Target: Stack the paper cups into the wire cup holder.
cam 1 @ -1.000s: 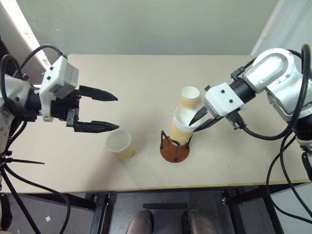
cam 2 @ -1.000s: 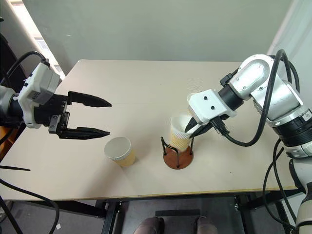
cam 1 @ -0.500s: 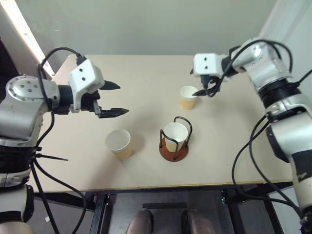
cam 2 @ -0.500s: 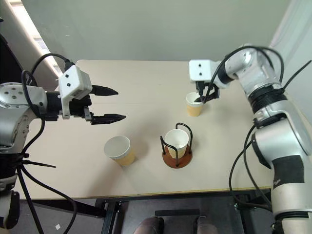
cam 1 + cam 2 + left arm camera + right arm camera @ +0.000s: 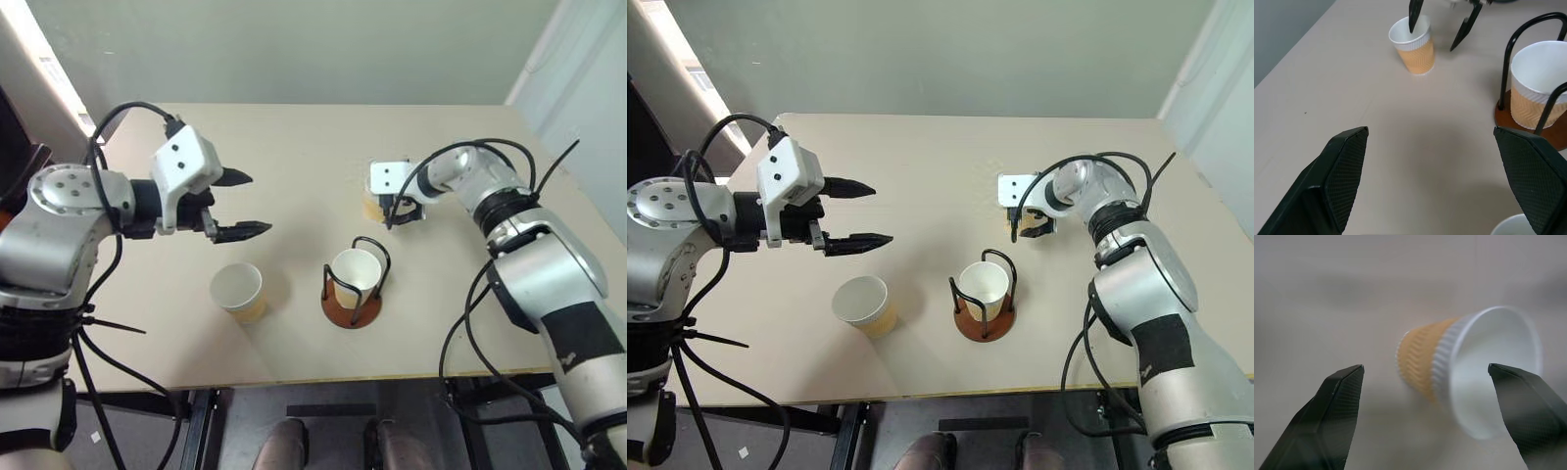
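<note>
One paper cup [image 5: 353,271] stands upright inside the wire cup holder [image 5: 351,309] at the table's middle. A second cup [image 5: 238,290] stands loose to the holder's left. The third cup [image 5: 1413,45] stands behind the holder, partly hidden in the head views by my right wrist. My right gripper [image 5: 402,220] is open at this far cup. One finger [image 5: 1414,13] reaches over its mouth and the other hangs beside it. My left gripper [image 5: 260,203] is open and empty, hovering above the table behind the loose cup.
The beige table [image 5: 294,137] ends at a wall behind and has bare surface around the cups. Its front edge [image 5: 323,377] runs close below the holder. Cables hang from both arms.
My right gripper let the cup it held drop into the holder, swung back to the far cup and came down open at it. The left gripper edged forward.
</note>
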Controlling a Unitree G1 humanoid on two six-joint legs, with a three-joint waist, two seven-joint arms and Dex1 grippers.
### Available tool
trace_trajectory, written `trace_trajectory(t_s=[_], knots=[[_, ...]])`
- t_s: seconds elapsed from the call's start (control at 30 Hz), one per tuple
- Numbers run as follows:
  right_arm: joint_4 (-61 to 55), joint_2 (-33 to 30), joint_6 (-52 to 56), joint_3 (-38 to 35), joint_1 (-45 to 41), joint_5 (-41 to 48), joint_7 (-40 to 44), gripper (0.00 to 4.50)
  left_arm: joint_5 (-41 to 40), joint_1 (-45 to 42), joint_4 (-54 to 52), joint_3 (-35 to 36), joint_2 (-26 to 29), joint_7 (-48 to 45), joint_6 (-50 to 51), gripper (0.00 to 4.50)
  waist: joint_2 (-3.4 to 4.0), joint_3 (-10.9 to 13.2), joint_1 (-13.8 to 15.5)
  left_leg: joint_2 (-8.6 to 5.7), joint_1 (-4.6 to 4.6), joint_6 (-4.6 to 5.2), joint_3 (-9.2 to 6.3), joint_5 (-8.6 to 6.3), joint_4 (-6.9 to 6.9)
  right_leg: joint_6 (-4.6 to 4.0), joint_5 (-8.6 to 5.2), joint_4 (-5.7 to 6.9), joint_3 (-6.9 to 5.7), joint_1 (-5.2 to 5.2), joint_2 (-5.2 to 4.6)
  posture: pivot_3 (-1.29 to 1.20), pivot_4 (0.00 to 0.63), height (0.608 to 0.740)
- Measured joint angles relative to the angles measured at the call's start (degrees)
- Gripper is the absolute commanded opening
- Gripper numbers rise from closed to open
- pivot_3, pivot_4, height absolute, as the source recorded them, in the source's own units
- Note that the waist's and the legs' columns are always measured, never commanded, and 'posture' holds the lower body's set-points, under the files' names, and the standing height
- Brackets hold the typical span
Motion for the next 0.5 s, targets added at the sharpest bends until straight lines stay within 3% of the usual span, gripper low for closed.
trace_trajectory(t_s=[0.33, 0.37, 0.5], knots=[[0.6, 1.0, 0.9, -1.7, 1.8, -2.8, -5.9, 0.24, -1.6, 0.5, -2.3, 1.1, 1.6, 0.0, 2.5, 4.41, 0.00, 0.0, 0.0, 0.02, 0.12, -0.04, -0.01, 0.09, 0.01, 0.03, 0.02, 0.08, 0.00, -0.01, 0.00, 0.00, 0.150, 0.740], [0.6, 1.0, 0.8, -2.2, 1.8, -2.8, -5.9, 0.03, -1.6, 0.5, -2.3, 1.1, 1.6, 0.0, 2.5, 4.41, 0.00, 0.0, 0.0, 0.02, 0.13, -0.03, -0.01, 0.10, 0.01, 0.05, 0.03, 0.09, 0.00, -0.01, 0.00, 0.00, 0.150, 0.740], [0.5, 0.7, -0.6, -4.3, 0.9, -2.4, -3.5, 0.03, -1.5, 0.5, -1.8, 1.1, 2.1, -1.3, 1.9, 4.41, 0.02, 0.0, 0.0, 0.02, 0.10, 0.05, -0.01, 0.12, 0.01, 0.11, 0.07, 0.13, 0.00, -0.06, 0.00, 0.00, 0.150, 0.740]])
